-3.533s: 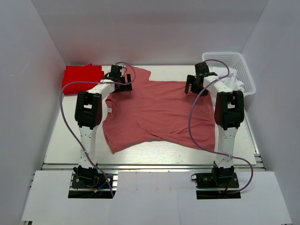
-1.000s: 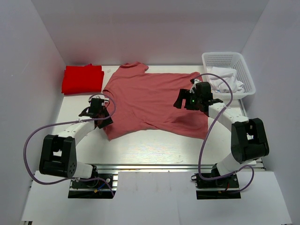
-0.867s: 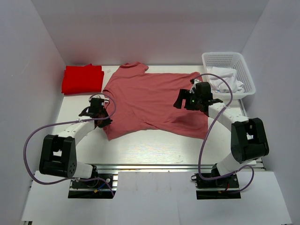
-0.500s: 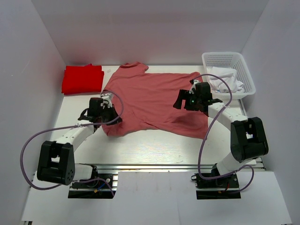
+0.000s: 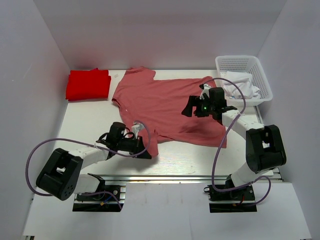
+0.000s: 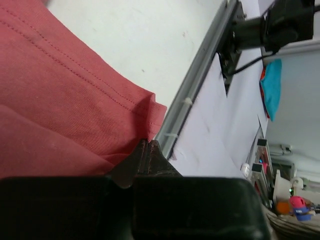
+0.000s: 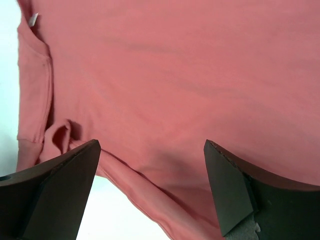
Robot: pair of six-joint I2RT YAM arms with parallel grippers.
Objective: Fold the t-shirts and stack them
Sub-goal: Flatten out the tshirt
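A dusty rose-pink t-shirt (image 5: 170, 100) lies spread across the middle of the table. Its near sleeve is drawn out toward the near edge. My left gripper (image 5: 146, 151) sits low at that sleeve, shut on the pink fabric (image 6: 148, 143), with cloth (image 6: 60, 100) bunched above the closed tips. My right gripper (image 5: 189, 109) hovers open over the right half of the shirt. Pink cloth (image 7: 175, 65) fills the gap between its fingers (image 7: 150, 145), which touch nothing. A bright red t-shirt (image 5: 89, 84) lies folded at the back left.
A white mesh basket (image 5: 260, 75) holding white cloth (image 5: 240, 85) stands at the back right. A metal rail (image 5: 175, 176) runs along the table's near edge, close to my left gripper (image 6: 200, 85). White walls enclose three sides.
My left gripper shut on the pink shirt's near sleeve and pulled it right and toward the near edge, stretching that sleeve out. The right gripper stayed almost still, open.
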